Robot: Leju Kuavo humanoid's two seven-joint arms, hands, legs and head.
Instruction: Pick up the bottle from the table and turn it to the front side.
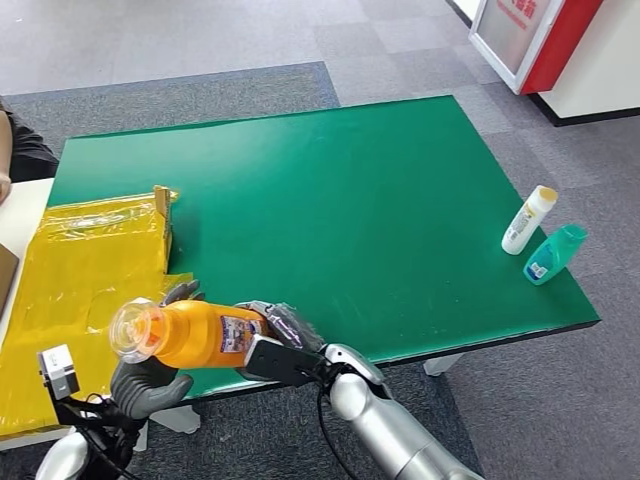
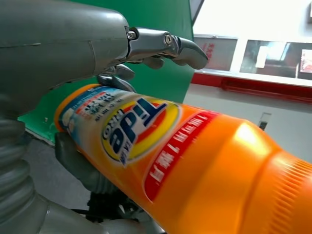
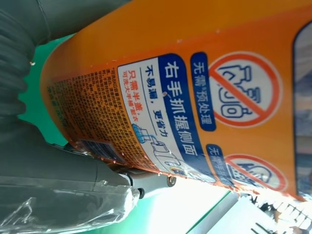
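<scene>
An orange detergent bottle [image 1: 192,333] lies on its side in the air over the near left edge of the green table [image 1: 340,200], its clear cap toward the left. My left hand [image 1: 147,385] cups it from below near the neck, with fingers curling up behind it. My right hand [image 1: 287,325] grips the base end. In the left wrist view the bottle [image 2: 191,161] shows its round front logo, with my left hand [image 2: 66,44] around it. In the right wrist view the bottle [image 3: 184,73] shows its printed back label against my right hand [image 3: 55,185].
A cardboard box wrapped in yellow tape covers the table's left end. A white bottle [image 1: 528,220] and a teal bottle [image 1: 555,253] stand near the right edge. A person's arm [image 1: 15,150] is at the far left. A red-and-white stand [image 1: 528,40] is on the floor beyond.
</scene>
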